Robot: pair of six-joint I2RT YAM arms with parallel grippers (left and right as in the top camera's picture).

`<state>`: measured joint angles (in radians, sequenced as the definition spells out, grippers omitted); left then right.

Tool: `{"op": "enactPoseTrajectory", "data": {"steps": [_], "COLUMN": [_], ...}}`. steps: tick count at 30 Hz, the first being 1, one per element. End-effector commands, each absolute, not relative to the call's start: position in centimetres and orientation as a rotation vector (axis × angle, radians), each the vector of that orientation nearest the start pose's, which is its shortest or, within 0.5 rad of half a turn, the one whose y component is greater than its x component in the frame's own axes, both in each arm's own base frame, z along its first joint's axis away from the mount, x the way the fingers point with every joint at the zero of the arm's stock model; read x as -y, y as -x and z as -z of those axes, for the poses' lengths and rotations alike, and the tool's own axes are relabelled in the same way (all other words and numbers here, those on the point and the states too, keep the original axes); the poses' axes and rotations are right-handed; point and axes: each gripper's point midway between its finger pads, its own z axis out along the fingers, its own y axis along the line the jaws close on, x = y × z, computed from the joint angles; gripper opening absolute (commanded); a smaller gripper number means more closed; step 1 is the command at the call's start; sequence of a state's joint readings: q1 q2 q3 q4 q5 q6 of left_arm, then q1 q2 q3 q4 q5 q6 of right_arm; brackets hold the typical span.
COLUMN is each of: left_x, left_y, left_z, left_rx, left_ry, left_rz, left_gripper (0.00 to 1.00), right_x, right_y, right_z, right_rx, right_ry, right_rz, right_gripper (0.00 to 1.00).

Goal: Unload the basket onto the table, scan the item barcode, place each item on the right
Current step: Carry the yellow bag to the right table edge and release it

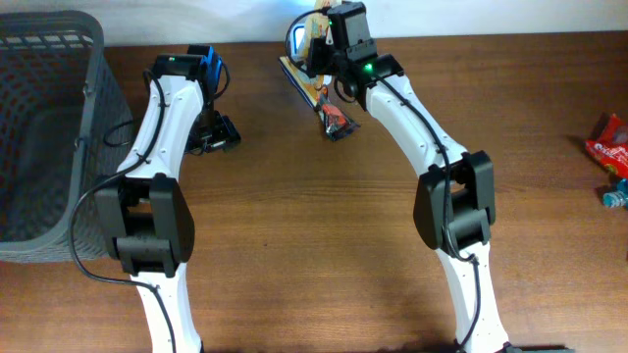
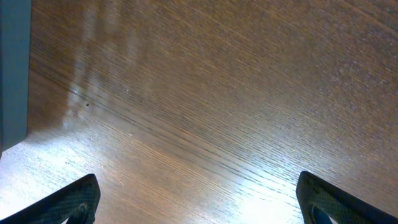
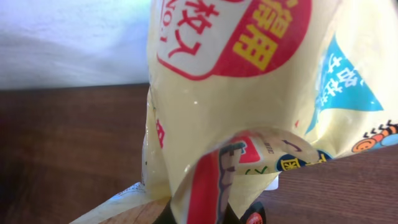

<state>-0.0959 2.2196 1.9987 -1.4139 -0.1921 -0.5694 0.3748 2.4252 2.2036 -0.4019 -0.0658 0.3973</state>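
Between right jaws: one yellow packet (image 3: 249, 112)

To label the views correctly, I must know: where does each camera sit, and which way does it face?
Overhead: fixed above the table, looking straight down; both arms show.
Left wrist: on the left arm, looking down at the tabletop; open left end effector, fingertips in the bottom corners.
Right wrist: on the right arm, pressed close to the yellow packet that the right end effector grips; its fingers at bottom edge.
Shared: overhead and right wrist both show the packet.
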Motion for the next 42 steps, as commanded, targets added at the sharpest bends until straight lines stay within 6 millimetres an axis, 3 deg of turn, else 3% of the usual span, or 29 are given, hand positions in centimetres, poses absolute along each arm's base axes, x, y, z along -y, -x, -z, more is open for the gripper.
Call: {"op": "enactPoseTrajectory", "data": {"steps": [1,11,18,19,21,23,25,28,30,31,34,37,42], "left_x": [0.5,0.5,0.5,0.5,0.5,0.5,0.5,0.5,0.5,0.5,0.5,0.5,0.5], "left_y": [-41.7,-41.7,-41.7,-41.7,-41.7,-41.7,-41.7,-41.7,-41.7,-41.7,-41.7,-41.7,-41.7], "left_z": [-9.3,-9.3,-9.3,-9.3,-9.3,-9.3,-9.3,-9.3,-9.3,-9.3,-9.3,-9.3,-9.3], "left_rx": [-3.02,-3.019,-3.019,-3.019,-3.02,-3.019,-3.019,-3.02,-3.019,-3.02,-3.019,-3.019,-3.02], "left_ry": [0.724,0.725,0.725,0.725,0.724,0.725,0.725,0.725,0.725,0.725,0.725,0.725,0.724], "left_rz": [-0.324,-0.324,-0.324,-0.324,-0.325,-0.324,-0.324,-0.325,-0.324,-0.325,-0.324,-0.324,-0.324], "left_gripper": [0.99,0.99,0.99,0.99,0.99,0.99,0.99,0.99,0.99,0.99,0.99,0.99,0.99], "right_x": [-26.2,-24.2,-23.9,-23.9,-22.9,-18.8,-11.1,-0.9,8.7,12.3,25.0,32.2,37.3], "right_y": [-62.7,-62.5,-61.7,-61.6,-61.6,-61.9,-61.7,-59.8,-56.6,-55.1,-48.0,-43.3,-40.3], "right_z": [-16.6,-15.0,-13.8,-14.1,-16.7,-21.4,-25.8,-28.3,-27.6,-26.7,-23.2,-20.8,-17.8], "right_rx": [-2.176,-2.227,-2.282,-2.283,-2.248,-2.197,-2.162,-2.159,-2.193,-2.213,-2.266,-2.374,-2.375], "right_ry": [0.003,-0.05,-0.048,-0.048,-0.068,-0.166,-0.351,-0.549,-0.751,-0.839,-1.129,-1.091,-1.202], "right_rz": [-0.502,-0.363,-0.343,-0.347,-0.354,-0.348,-0.317,-0.22,-0.11,-0.068,0.087,0.211,0.262], "right_gripper": [0.04,0.04,0.04,0.04,0.04,0.04,0.04,0.04,0.04,0.04,0.04,0.04,0.04]}}
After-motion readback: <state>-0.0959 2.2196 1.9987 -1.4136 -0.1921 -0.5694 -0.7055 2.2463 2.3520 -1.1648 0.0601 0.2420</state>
